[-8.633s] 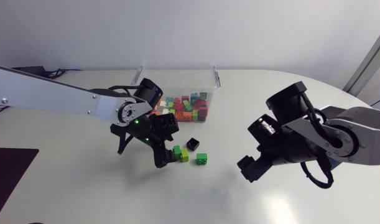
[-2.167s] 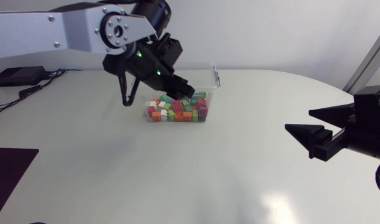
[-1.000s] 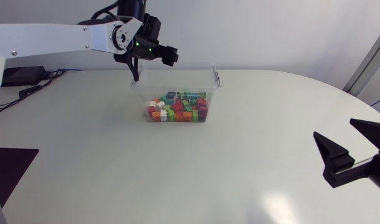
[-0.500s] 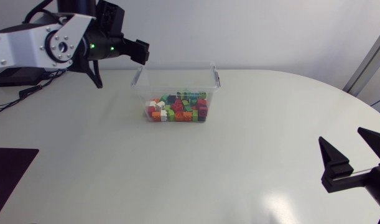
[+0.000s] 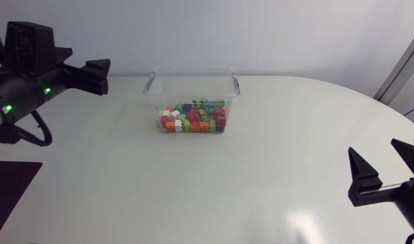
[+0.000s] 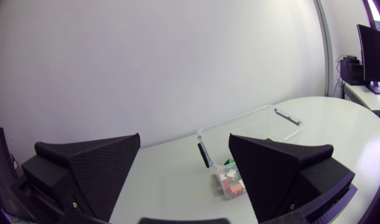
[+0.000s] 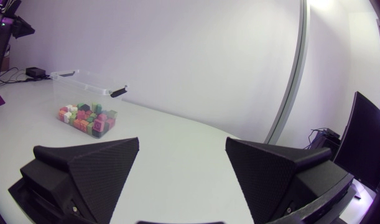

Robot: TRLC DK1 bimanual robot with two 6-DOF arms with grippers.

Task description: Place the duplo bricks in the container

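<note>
Right, we are looking down at the clear container [image 5: 193, 70], which is sitting on the white table [image 5: 193, 190]. The duplo bricks [image 5: 193, 117] are lying heaped inside it, a jumble of red, green, orange and white covering its floor. Our left gripper [image 6: 184, 137] is hovering well apart from the container, out on its left side. Its jaws are released, spread wide and gripping nothing, and the container is showing ahead through the gap between them. Our right gripper [image 5: 373, 146] is hanging well apart from the container on its right, towards the table's near edge. Its jaws are likewise released, with the wedges standing wide and nothing between them.
</note>
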